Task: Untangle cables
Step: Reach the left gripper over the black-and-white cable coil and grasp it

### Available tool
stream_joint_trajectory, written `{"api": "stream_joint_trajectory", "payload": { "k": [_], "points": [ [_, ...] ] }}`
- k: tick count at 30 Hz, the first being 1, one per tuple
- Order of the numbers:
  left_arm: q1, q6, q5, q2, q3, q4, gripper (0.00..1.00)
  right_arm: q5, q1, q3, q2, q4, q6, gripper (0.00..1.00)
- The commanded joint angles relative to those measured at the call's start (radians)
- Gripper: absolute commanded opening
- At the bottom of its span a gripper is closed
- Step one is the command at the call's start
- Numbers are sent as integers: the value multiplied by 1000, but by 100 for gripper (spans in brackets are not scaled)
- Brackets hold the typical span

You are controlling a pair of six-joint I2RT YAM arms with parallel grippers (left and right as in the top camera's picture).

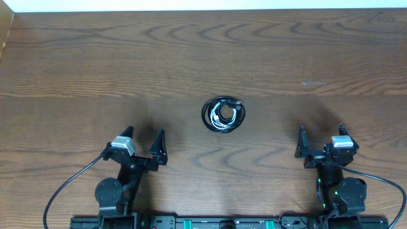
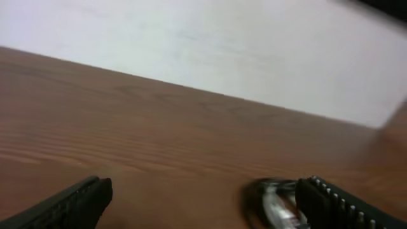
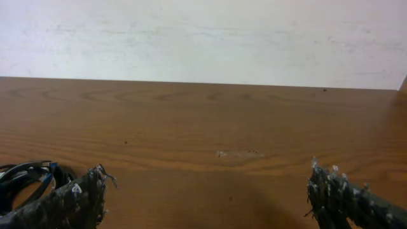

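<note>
Black and white cables (image 1: pixel 223 115) whole only overhead, clipped in wrist views; left hand (image 1: pixel 144 138), right hand (image 1: pixel 321 140) wide apart, empty.

Robotics lab workbench: left arm (image 1: pixel 124 181) and right arm (image 1: pixel 337 187) mounted on a black base rail (image 1: pixel 216 222) at a wood-grain table (image 1: pixel 76 63); plain white wall (image 3: pixel 203 38) behind.

cables (image 1: pixel 223 115) lie bunched on the table (image 1: pixel 76 63). left gripper (image 1: pixel 145 131) stands left of the cables, nearer the robot; right gripper (image 1: pixel 321 128) right of them, both well apart.
</note>
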Motion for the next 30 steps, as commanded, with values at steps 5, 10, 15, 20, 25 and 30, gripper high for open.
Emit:
{"api": "stream_joint_trajectory", "payload": {
  "k": [5,10,15,20,25,30],
  "points": [
    [-3,-250,89,-5,24,190,98,15,-7,-3,-5,0,-11,99],
    [-3,-266,89,24,114,185,97,15,-7,-3,-5,-1,-11,99],
    [-3,-256,98,191,319,54,97,15,-7,-3,-5,-1,-11,99],
    [-3,-175,160,533,698,-379,98,15,-7,-3,-5,-1,-11,99],
    [-3,-93,218,904,1125,-826,98,15,-7,-3,-5,-1,-11,99],
    [-3,-60,531,1143,1311,-919,98,15,-7,-3,-5,-1,-11,99]
  ]
}}
